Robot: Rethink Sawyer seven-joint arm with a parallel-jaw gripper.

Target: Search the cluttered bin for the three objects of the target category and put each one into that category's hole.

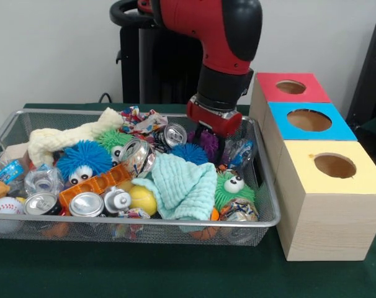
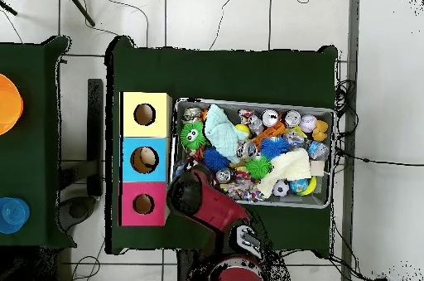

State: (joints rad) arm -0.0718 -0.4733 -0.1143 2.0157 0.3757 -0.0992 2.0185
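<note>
Reaching down from above, the red and black arm point(image 1: 222, 56) lowers its gripper point(image 1: 214, 139) into the far right corner of the wire mesh bin point(image 1: 262, 221), among a purple spiky ball point(image 1: 206, 141) and a clear plastic bottle point(image 1: 239, 152). Its tips sink into the clutter, so whether the jaws are spread or pressed together cannot be told, nor whether they touch anything.

That bottle has wrinkled see-through walls and a blue-and-white label. A second bottle like it point(image 1: 8, 171) lies at the bin's left edge; a third is hard to make out. Around them sit silver-topped cans point(image 1: 87, 204), a fuzzy blue ball with googly eyes point(image 1: 82, 160), a green one point(image 1: 232, 186), a ribbed mint cloth point(image 1: 185, 186), a cream crumpled cloth, a yellow ball point(image 1: 143, 200) and a baseball point(image 1: 5, 208) partly cut off.

Beside the bin's right side stand three pale wooden boxes. The middle one has a blue top with a round hole point(image 1: 309, 120), between the red-topped box point(image 1: 291, 87) and yellow-topped box point(image 1: 334, 166).
</note>
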